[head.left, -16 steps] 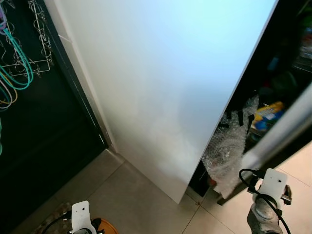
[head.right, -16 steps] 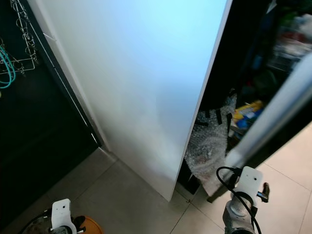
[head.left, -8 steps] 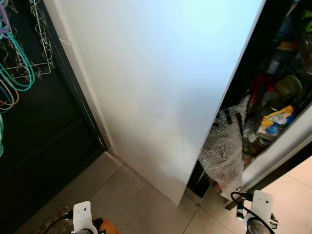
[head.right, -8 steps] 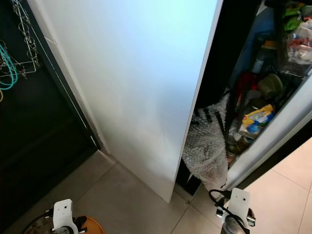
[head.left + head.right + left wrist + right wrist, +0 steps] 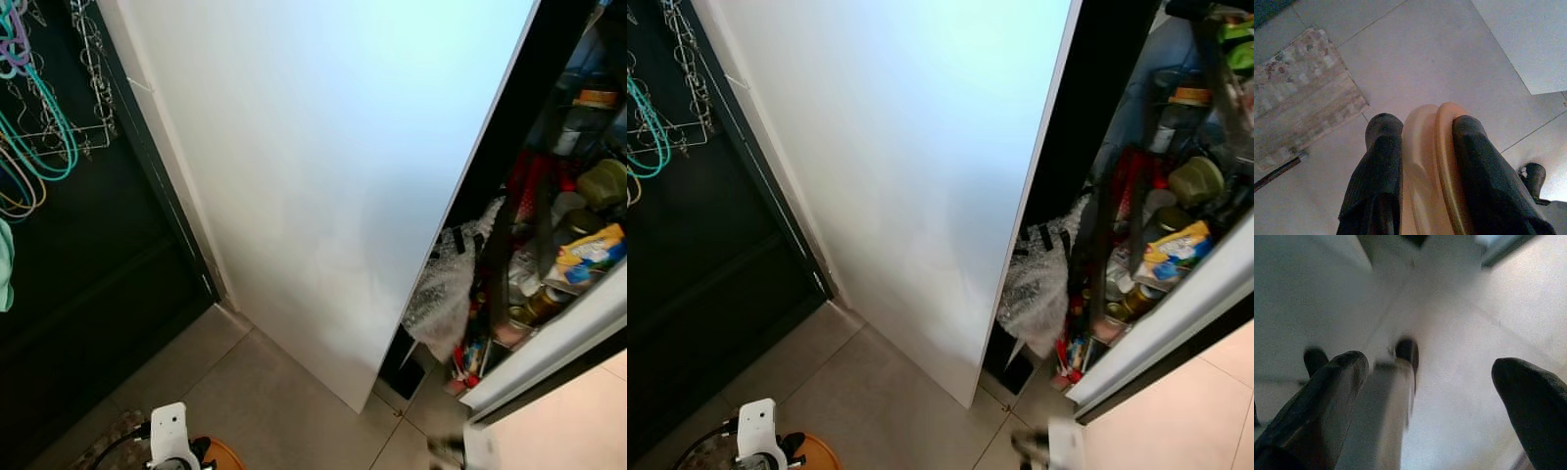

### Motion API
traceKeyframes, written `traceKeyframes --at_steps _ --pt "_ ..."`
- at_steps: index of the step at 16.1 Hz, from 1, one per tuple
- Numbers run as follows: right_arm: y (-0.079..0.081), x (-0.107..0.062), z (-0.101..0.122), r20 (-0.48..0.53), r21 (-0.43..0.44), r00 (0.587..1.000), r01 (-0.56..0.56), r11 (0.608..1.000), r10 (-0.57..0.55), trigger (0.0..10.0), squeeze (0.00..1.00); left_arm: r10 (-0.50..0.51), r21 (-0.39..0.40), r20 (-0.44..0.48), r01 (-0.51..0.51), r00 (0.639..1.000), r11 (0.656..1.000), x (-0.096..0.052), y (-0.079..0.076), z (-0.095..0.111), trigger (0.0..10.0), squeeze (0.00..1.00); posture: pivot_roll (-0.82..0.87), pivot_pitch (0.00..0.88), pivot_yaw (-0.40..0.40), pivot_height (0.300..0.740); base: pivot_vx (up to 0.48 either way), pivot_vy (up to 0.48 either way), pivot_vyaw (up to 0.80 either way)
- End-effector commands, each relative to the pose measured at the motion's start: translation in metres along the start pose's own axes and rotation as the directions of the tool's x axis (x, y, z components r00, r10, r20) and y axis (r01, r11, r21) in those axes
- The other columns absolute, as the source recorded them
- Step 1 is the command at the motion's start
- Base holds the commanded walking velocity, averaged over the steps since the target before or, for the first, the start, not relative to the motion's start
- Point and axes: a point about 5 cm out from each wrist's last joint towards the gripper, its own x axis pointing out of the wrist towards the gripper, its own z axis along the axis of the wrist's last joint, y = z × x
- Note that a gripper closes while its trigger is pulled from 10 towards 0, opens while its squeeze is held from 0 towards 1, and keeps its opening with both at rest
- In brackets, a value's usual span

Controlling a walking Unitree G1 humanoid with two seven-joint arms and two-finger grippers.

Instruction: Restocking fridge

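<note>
Swung wider than a second ago, the fridge door (image 5: 549, 357) now bares its shelf at 3 o'clock, and the right arm, then raised near the door's lower corner, has dropped to a blur at 5 o'clock. That door shelf is packed with jars, a yellow-and-blue packet (image 5: 588, 250) and a pale green lid (image 5: 602, 179). A crumpled sheet of bubble wrap (image 5: 441, 299) hangs at the foot of the fridge, beside the tall, smooth white side panel (image 5: 333, 166) that takes up the middle of the head views. At 9 o'clock, wire racks and teal hangers (image 5: 44, 122) hang against a dark wall.

Low at 7 o'clock, the left gripper (image 5: 1422, 147) grasps a rounded, matte peach-orange plate (image 5: 1435, 166) on edge, its ribbed black fingers (image 5: 1378, 166) clamped on either face above grey floor tiles (image 5: 1415, 54) and a mottled, woven-looking mat (image 5: 1300, 88).

The right gripper (image 5: 1430, 377) has its blunt fingers (image 5: 1327, 396) released and wide apart over pale tile, with nothing between them.
</note>
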Motion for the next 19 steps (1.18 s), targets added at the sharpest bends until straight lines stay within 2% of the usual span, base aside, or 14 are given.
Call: traceKeyframes --at_steps 1,5,10,13,17,19 --pt "0.000 -0.001 -0.009 -0.031 0.035 0.999 0.013 0.999 -0.012 10.0 0.00 0.004 0.025 -0.043 -0.003 0.999 1.000 -0.002 0.004 -0.010 10.0 0.00 0.02 0.106 0.050 0.729 0.000 0.000 0.00" --pt "0.007 -0.002 -0.018 -0.038 0.076 0.999 -0.026 0.997 0.029 10.0 0.00 -0.007 0.078 -0.054 0.011 0.999 0.997 -0.002 0.005 -0.010 10.0 0.00 0.02 0.110 0.056 0.729 0.000 0.000 0.00" --pt "0.007 -0.003 -0.020 -0.019 0.086 0.999 -0.035 0.996 0.037 10.0 0.00 -0.009 0.079 -0.055 0.014 0.998 0.997 -0.002 0.005 -0.011 10.0 0.00 0.02 0.107 0.053 0.729 0.000 -0.393 0.00" --pt "0.003 -0.003 -0.020 0.016 0.093 1.000 0.004 0.996 -0.006 10.0 0.00 -0.009 0.078 -0.061 0.014 0.998 0.997 -0.003 0.003 -0.014 10.0 0.00 0.03 0.104 0.049 0.729 0.000 -0.398 0.00" --pt "0.001 -0.004 -0.023 0.009 0.093 1.000 0.012 0.996 -0.013 10.0 0.00 -0.007 0.081 -0.067 0.013 0.998 0.997 -0.003 0.005 -0.016 10.0 0.00 0.02 0.098 0.050 0.729 0.000 -0.392 0.00" --pt "0.001 -0.003 -0.016 0.037 0.085 0.999 0.012 0.996 -0.015 10.0 0.00 -0.005 0.075 -0.064 0.010 0.998 0.997 -0.003 0.005 -0.016 10.0 0.00 0.02 0.096 0.049 0.729 0.000 0.000 0.00"
